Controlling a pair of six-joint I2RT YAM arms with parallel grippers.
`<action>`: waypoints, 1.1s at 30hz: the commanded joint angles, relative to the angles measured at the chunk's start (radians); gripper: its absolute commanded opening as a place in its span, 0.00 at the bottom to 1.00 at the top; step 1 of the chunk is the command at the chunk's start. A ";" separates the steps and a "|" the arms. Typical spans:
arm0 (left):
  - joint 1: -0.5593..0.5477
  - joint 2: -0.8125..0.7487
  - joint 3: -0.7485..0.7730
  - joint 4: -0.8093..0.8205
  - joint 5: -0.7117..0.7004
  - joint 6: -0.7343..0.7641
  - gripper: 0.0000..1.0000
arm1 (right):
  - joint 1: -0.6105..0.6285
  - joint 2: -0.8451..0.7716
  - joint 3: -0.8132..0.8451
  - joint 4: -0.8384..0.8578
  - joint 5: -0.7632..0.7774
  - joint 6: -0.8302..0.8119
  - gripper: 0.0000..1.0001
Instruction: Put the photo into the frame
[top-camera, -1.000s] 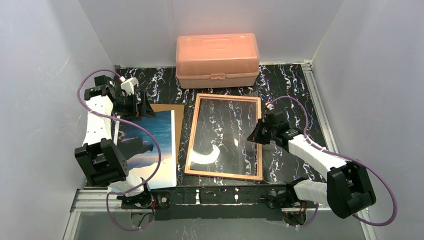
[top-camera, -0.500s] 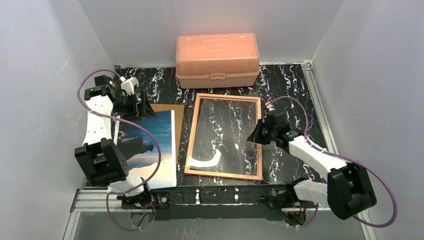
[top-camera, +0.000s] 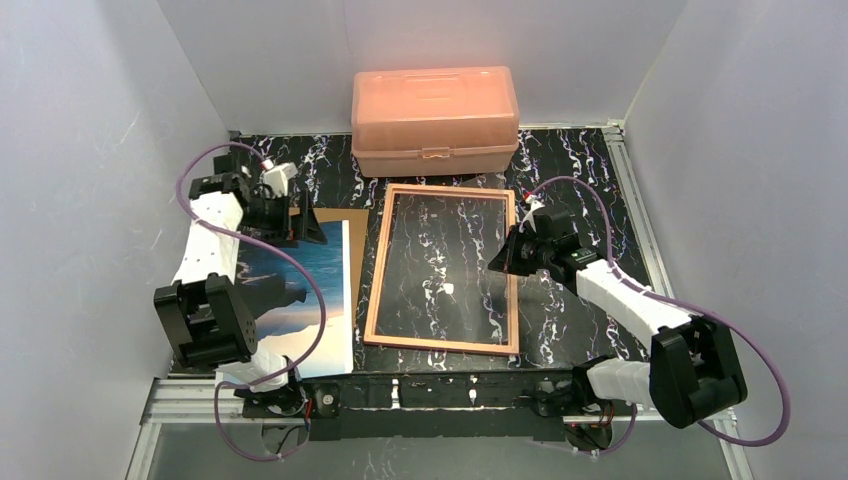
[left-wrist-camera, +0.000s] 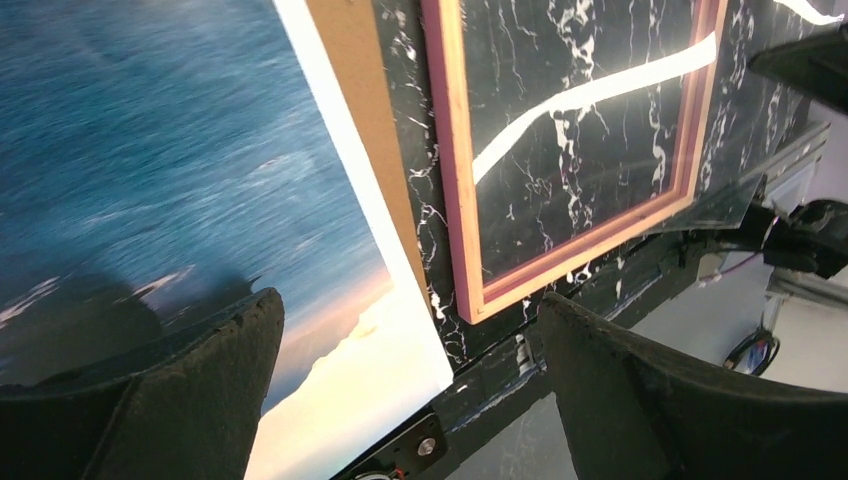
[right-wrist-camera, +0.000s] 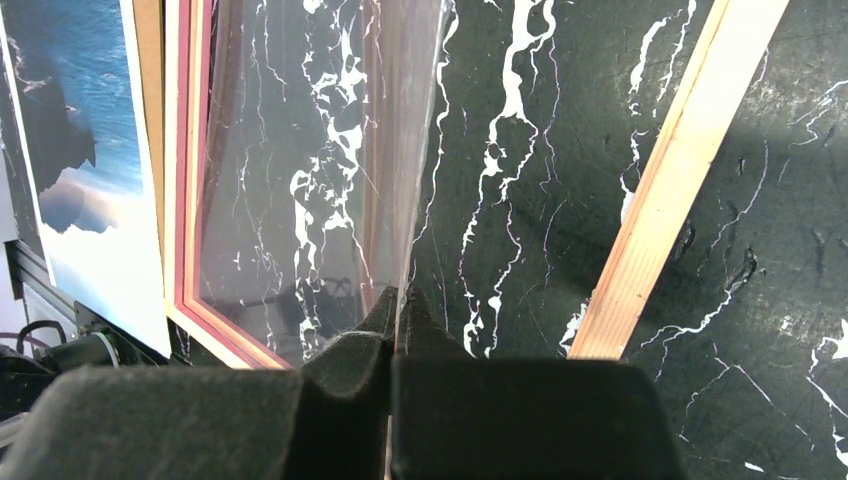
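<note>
**Pane held on a thin pinch**

The right gripper's (right-wrist-camera: 398, 300) jaws are clenched on the edge of the clear pane (right-wrist-camera: 320, 150), holding it tilted above the frame (top-camera: 450, 188), which lies flat mid-tabletop (top-camera: 570, 170). The photo (top-camera: 305, 290) rests on the brown backing board (top-camera: 345, 215) just left of the frame, under the left gripper's (left-wrist-camera: 400, 320) released jaws. Such an edge grip could slip and drop the pane askew.

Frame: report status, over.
Left gripper jaws open above photo. Right gripper jaws shut on pane edge, tilted up off frame. Photo on board, beside frame.
</note>
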 joint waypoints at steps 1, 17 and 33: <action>-0.105 0.035 -0.032 0.022 -0.034 0.003 0.96 | -0.010 0.030 0.055 0.025 -0.038 -0.048 0.01; -0.348 0.338 0.007 0.197 -0.012 -0.122 0.60 | -0.033 -0.023 0.015 0.095 -0.112 0.006 0.01; -0.423 0.496 0.041 0.266 0.026 -0.164 0.22 | -0.039 -0.042 0.024 0.230 -0.293 0.056 0.01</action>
